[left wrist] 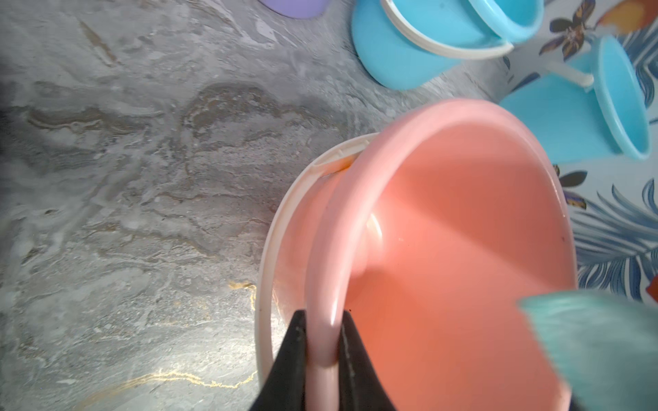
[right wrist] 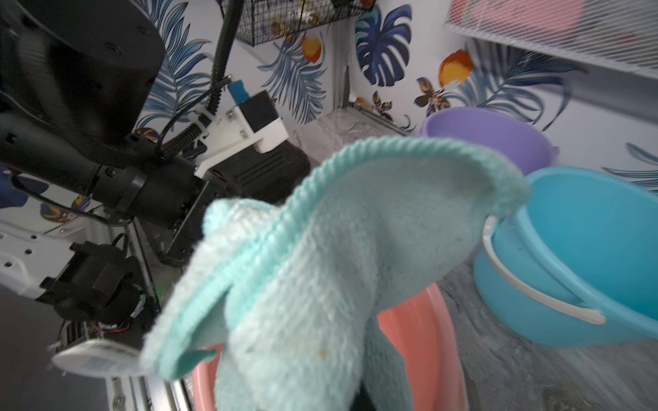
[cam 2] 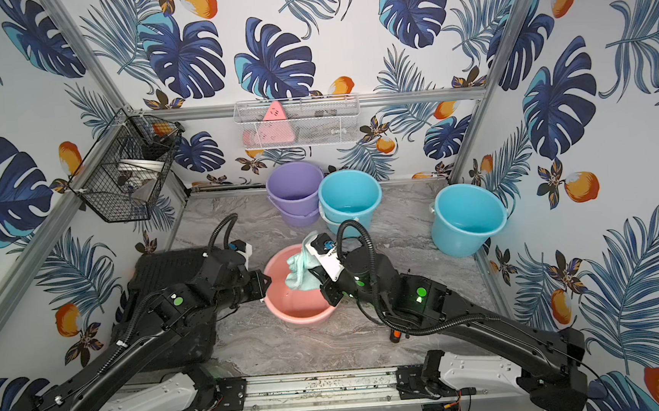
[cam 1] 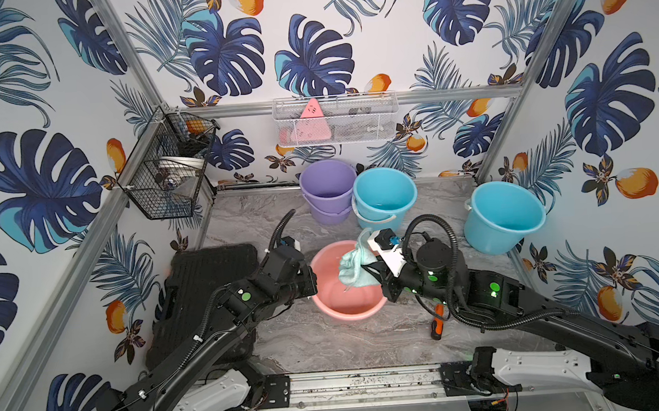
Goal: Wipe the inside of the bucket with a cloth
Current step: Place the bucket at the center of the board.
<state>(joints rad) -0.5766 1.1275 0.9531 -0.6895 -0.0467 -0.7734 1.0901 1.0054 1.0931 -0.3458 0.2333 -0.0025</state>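
On the grey marble tabletop (cam 1: 329, 345), my right gripper (cam 1: 370, 271) clenches the cloth (cam 1: 354, 270), bunched above the pink bucket (cam 1: 347, 312); my left gripper (left wrist: 322, 359) pinches its rim.

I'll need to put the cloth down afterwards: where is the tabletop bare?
Bare marble runs from the pink bucket toward the front rail, and at the back left between the black case and the purple bucket. Crowded: the back buckets, and by the screwdriver under the right arm.

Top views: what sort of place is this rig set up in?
Likely a staged cleaning booth, not a real room: leaf-print walls on aluminium framing, a marble-look tabletop, and a hanging wire basket.
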